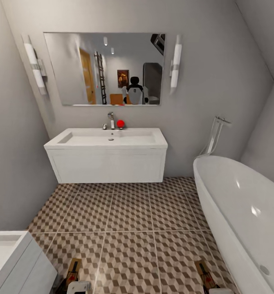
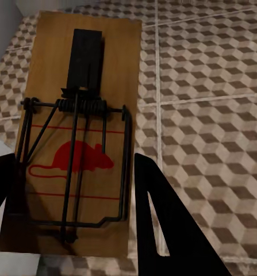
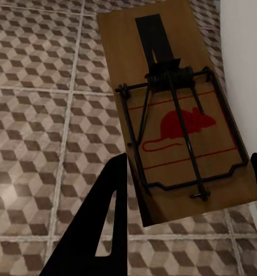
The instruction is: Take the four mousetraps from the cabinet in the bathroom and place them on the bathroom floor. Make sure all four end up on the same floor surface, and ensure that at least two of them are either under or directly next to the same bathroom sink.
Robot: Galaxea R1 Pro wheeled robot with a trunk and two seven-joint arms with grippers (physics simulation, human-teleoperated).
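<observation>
I hold a mousetrap in each hand, low over the cube-patterned bathroom floor (image 1: 131, 212). The left gripper (image 2: 73, 164) is shut on a mousetrap (image 2: 76, 86), a brown board with dark wire and a red mouse print, its black fingers (image 2: 157, 224) at the board's sides. My right gripper (image 3: 188, 164) is shut on another mousetrap (image 3: 174, 109) the same way. In the head view both traps (image 1: 73, 269) (image 1: 205, 274) sit at the bottom edge above the grippers (image 1: 79, 287) (image 1: 221, 290). The white sink (image 1: 108, 157) hangs on the far wall ahead. The cabinet is under the sink.
A white oval bathtub (image 1: 239, 208) fills the right side. A white boxy fixture (image 1: 14, 261) stands at the lower left, close to my left hand. A mirror (image 1: 106, 69) hangs over the sink, and a red ball (image 1: 120, 123) lies by the faucet (image 1: 111, 121).
</observation>
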